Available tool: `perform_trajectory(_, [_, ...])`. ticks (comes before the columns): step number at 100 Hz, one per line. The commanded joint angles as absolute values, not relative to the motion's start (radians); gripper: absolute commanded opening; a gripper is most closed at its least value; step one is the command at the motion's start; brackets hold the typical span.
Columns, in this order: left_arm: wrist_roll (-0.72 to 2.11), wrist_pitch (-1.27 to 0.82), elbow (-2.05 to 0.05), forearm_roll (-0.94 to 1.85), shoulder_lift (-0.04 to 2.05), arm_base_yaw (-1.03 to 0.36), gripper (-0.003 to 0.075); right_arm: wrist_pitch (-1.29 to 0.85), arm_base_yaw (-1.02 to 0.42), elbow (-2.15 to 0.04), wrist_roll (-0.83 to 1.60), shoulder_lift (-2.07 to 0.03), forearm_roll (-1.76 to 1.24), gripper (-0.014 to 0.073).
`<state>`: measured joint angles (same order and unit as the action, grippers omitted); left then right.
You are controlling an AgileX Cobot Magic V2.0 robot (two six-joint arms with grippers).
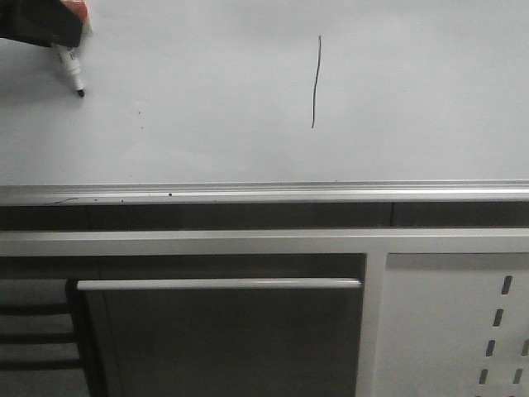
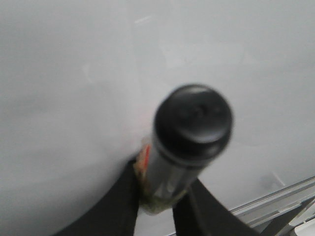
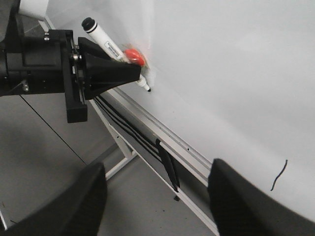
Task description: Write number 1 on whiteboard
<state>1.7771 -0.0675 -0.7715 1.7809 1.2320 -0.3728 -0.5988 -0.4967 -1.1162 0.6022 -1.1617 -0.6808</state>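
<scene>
The whiteboard [image 1: 413,91] fills the upper front view. On it, right of centre, the number 1 [image 1: 316,83] stands as a thin dark, slightly curved vertical stroke; it also shows in the right wrist view as the stroke [image 3: 278,175]. My left gripper [image 1: 62,37] is at the board's top left, shut on a marker [image 1: 71,70] with its black tip pointing down, far left of the stroke. In the left wrist view the marker's black end cap [image 2: 193,123] rises between the fingers [image 2: 118,206]. Whether the tip [image 3: 147,89] touches the board is unclear. My right gripper [image 3: 155,196] is open and holds nothing.
A silvery rail [image 1: 264,193] runs along the board's bottom edge. Below it are a dark panel with a pale bar handle [image 1: 219,284] and a grey perforated panel [image 1: 463,331]. The right wrist view shows the stand's frame [image 3: 123,160] and grey floor [image 3: 44,147].
</scene>
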Motion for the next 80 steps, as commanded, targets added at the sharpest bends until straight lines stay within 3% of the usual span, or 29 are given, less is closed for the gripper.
perform_trajectory(1, [1.764, 0.016, -0.825, 1.857, 1.232, -0.365, 0.0106, -0.541, -0.488, -1.152, 0.606, -1.135, -0.707, 0.0405])
perform_trajectory(80, [1.764, 0.012, -0.825, 1.857, 1.194, -0.365, 0.0107, -0.541, -0.488, -1.152, 0.606, -1.135, -0.707, 0.0405])
